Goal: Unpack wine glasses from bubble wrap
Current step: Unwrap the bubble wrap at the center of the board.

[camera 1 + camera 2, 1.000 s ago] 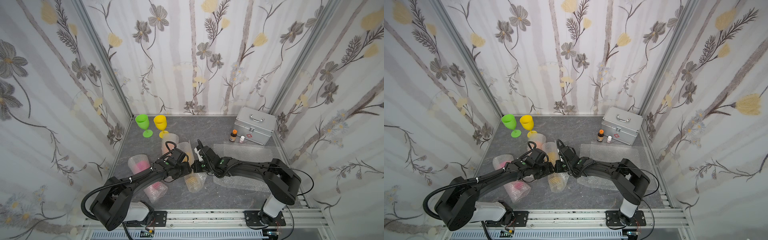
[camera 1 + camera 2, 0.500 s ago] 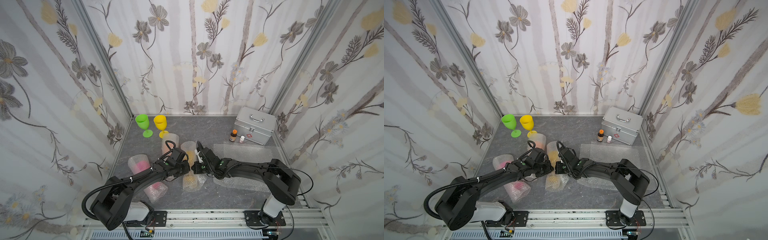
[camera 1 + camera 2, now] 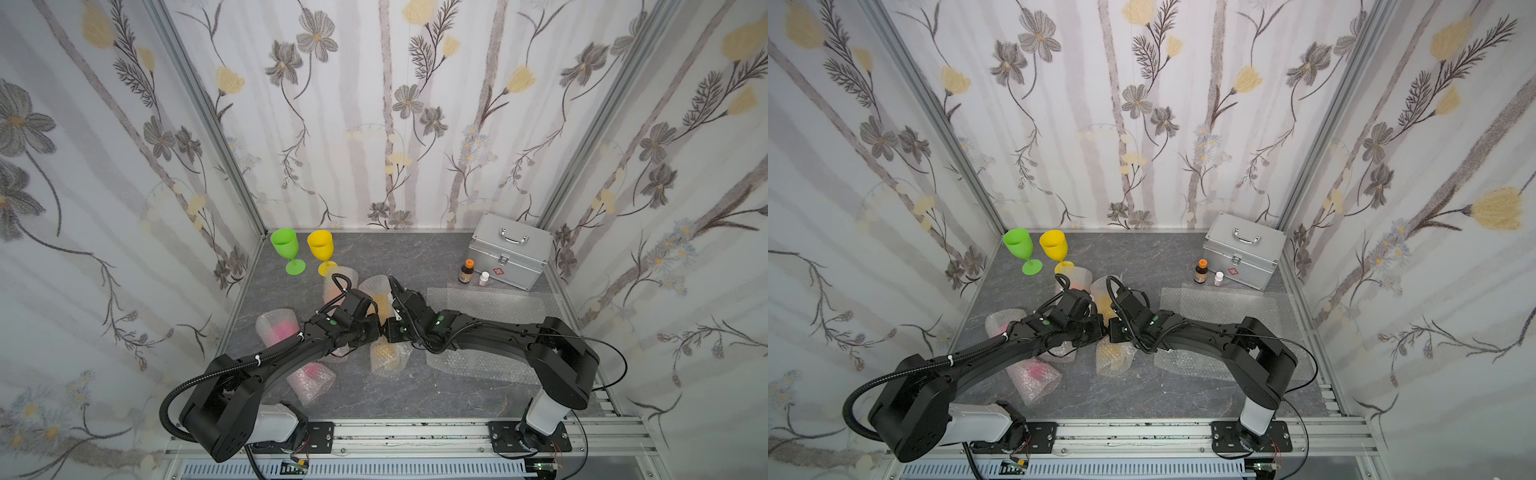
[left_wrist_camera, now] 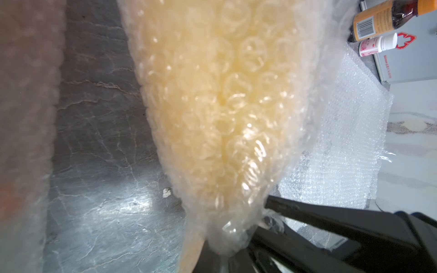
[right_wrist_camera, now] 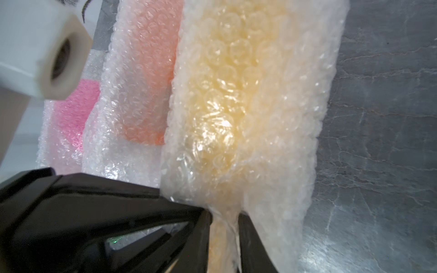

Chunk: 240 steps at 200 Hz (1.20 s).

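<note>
In both top views my two grippers meet tip to tip over a bubble wrap roll (image 3: 388, 357) (image 3: 1113, 358) that holds an amber-yellow wine glass. My left gripper (image 3: 376, 328) (image 4: 220, 257) is shut on a bunched fold of this wrap (image 4: 227, 234). The right gripper (image 3: 391, 328) (image 5: 223, 219) has its jaws slightly apart, with a strand of the same roll (image 5: 236, 94) running between them. Beside it lie a roll with an orange glass (image 3: 338, 282) (image 5: 146, 82) and one with a pink glass (image 3: 276, 328) (image 5: 75, 113). A green glass (image 3: 286, 249) and a yellow glass (image 3: 321, 248) stand unwrapped at the back left.
Flat bubble wrap sheets (image 3: 486, 301) lie under and behind the right arm. A silver metal case (image 3: 509, 255) stands at the back right, with a brown orange-capped bottle (image 3: 466, 271) and a small white bottle (image 3: 483, 278) in front of it. Walls enclose the grey floor closely.
My left gripper has closed on the amber roll's wrap. The right gripper's jaws, shut before, have parted a little. The roll has barely shifted.
</note>
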Motion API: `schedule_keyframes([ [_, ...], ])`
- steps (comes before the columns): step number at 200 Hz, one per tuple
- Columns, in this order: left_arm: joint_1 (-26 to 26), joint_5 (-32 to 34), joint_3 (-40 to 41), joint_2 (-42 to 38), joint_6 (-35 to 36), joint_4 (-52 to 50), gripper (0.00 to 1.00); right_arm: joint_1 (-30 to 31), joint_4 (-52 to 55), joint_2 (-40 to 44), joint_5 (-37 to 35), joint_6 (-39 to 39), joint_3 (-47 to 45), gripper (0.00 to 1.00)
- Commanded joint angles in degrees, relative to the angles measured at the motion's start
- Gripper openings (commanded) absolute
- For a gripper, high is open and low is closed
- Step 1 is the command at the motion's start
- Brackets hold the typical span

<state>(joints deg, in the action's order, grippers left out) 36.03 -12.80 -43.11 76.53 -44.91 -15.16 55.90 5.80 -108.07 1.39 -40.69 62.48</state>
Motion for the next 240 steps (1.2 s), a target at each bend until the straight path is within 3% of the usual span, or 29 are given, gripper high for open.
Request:
schedule_keyframes([
  [1, -0.02, -1.04, -0.92, 0.15, 1.42, -1.48, 0.01, -0.04, 3.37, -0.90, -4.81, 1.66, 1.71, 0.26],
  [76, 0.41, -3.25, -1.80, 2.29, 2.63, -1.89, 0.00, -0.88, 3.81, -1.87, -7.36, 3.14, 3.94, 0.27],
  [240, 0.98, -3.92, -0.06, 4.85, 2.50, 1.08, 0.00, -2.99, -7.83, -3.97, 2.53, -1.93, 3.80, 0.29],
])
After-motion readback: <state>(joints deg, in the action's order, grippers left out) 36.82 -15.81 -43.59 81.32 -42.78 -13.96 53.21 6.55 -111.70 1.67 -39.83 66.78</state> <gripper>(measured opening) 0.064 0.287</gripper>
